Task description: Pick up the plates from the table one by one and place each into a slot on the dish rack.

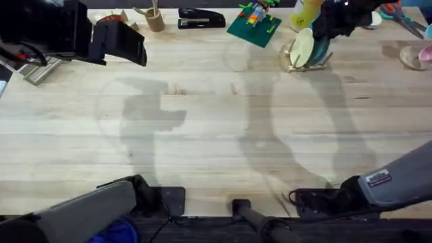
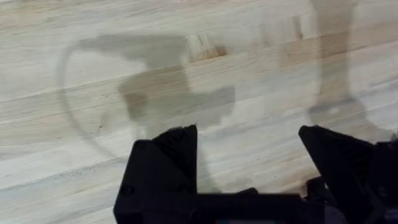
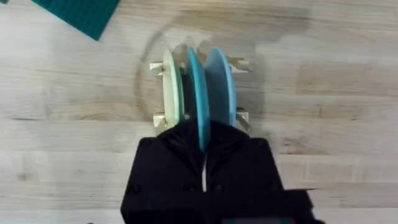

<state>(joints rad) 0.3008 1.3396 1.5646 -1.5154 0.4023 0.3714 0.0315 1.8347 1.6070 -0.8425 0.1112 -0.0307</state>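
The small wooden dish rack (image 3: 239, 63) stands at the table's (image 1: 216, 135) far right and holds three plates on edge. A pale yellow plate (image 3: 171, 87) and a light blue plate (image 3: 219, 81) fill the outer slots. Between them stands the turquoise plate (image 3: 196, 93), and my right gripper (image 3: 203, 134) is shut on its rim. From overhead, that gripper (image 1: 331, 27) hovers over the rack (image 1: 324, 64), and the yellow plate (image 1: 302, 47) shows beside it. My left gripper (image 2: 249, 155) hangs open high above bare wood, with nothing between its fingers (image 2: 165, 155).
Along the far edge lie a green baseplate with bricks (image 1: 253, 25), a black stapler (image 1: 201, 18), a cup of sticks (image 1: 154, 19), a yellow bottle (image 1: 305, 13) and scissors (image 1: 405, 17). A pink-and-clear bowl (image 1: 415, 55) sits at the right edge.
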